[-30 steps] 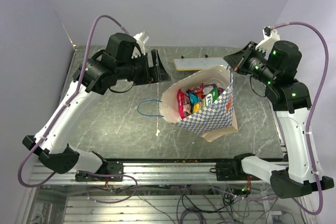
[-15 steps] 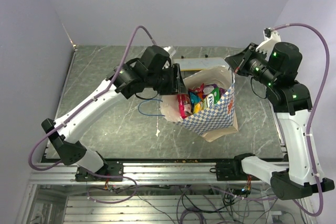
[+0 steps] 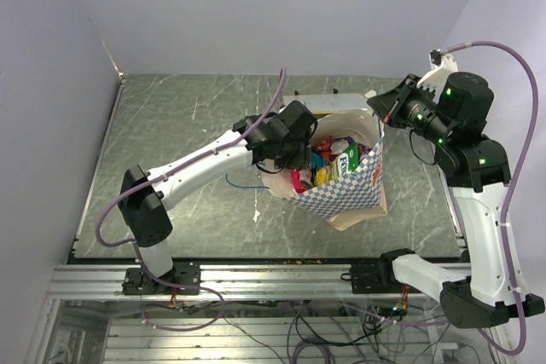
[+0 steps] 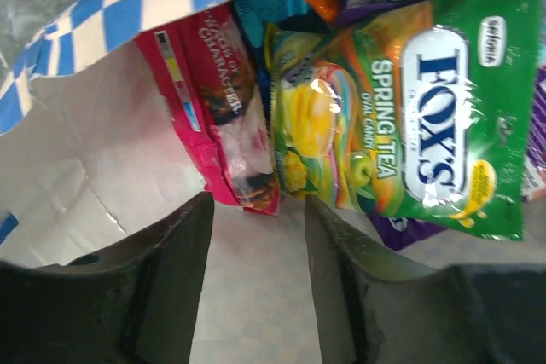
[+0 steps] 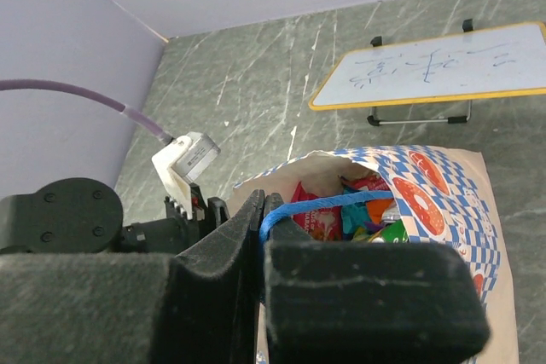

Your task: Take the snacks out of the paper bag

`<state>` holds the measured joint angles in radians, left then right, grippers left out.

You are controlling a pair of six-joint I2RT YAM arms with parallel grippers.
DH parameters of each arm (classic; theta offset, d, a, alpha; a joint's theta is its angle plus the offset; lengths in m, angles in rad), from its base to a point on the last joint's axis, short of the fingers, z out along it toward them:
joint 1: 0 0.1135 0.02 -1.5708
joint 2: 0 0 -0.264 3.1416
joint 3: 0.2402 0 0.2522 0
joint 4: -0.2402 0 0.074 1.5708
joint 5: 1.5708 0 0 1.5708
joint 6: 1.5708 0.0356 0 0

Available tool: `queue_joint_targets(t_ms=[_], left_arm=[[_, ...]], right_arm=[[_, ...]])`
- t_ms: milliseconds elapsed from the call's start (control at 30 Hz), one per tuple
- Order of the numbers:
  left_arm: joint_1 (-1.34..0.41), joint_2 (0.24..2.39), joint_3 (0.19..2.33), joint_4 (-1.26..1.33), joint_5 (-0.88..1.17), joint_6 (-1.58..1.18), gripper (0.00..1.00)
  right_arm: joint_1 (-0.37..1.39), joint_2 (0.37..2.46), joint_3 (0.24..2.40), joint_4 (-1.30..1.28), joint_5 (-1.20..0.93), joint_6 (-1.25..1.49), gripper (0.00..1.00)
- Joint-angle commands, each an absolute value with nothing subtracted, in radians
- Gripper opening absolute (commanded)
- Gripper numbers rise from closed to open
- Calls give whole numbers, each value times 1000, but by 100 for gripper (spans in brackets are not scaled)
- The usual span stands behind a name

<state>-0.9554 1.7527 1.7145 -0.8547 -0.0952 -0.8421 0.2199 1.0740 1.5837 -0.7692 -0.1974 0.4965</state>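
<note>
The blue-and-white checkered paper bag [image 3: 350, 183] lies tilted at the table's middle, its mouth facing left, with several snacks [image 3: 328, 159] inside. My left gripper [image 3: 303, 155] is at the bag's mouth, open and empty. In the left wrist view its tip [image 4: 256, 228] is just short of a red-pink packet [image 4: 223, 100] and a green-yellow packet [image 4: 409, 117], over the bag's cream inside [image 4: 94, 176]. My right gripper [image 3: 386, 110] is shut on the bag's blue cord handle [image 5: 328, 204] and holds that side up. The bag [image 5: 444, 210] and packets [image 5: 320, 215] also show in the right wrist view.
A flat cream board on black feet [image 3: 320, 106] stands behind the bag; it also shows in the right wrist view [image 5: 435, 70]. The bag's other blue cord handle [image 3: 243, 178] lies on the table to the left. Walls close the table at left and back.
My left arm has moved down from near the bag's left rim and brought its open gripper into the bag's mouth. The right gripper has kept its hold on the handle.
</note>
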Motion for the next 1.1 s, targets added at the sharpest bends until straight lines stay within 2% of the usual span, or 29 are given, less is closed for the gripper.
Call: queue_joint_targets(t_ms=[0, 300, 467, 567, 700, 767, 1067], left_arm=[[-956, 1727, 1657, -790, -209, -843, 60], [-953, 1874, 1711, -815, -257, -806, 66], [-953, 1932, 1722, -777, -255, -782, 64], [-952, 1963, 1758, -801, -281, -755, 49], [-950, 1945, 1793, -799, -291, -693, 18], [-951, 1909, 1817, -797, -278, -657, 9], [-951, 1810, 1946, -850, -101, -628, 7]], right_arm=[[225, 1036, 1600, -707, -214, 487, 0], [225, 1051, 1613, -714, -202, 455, 0], [225, 1054, 1636, -749, -175, 432, 0], [225, 1042, 1632, -759, -171, 429, 0], [224, 1031, 1628, -781, -160, 428, 0], [225, 1029, 1635, -785, -154, 426, 0], [225, 995, 1575, -758, -102, 453, 0]])
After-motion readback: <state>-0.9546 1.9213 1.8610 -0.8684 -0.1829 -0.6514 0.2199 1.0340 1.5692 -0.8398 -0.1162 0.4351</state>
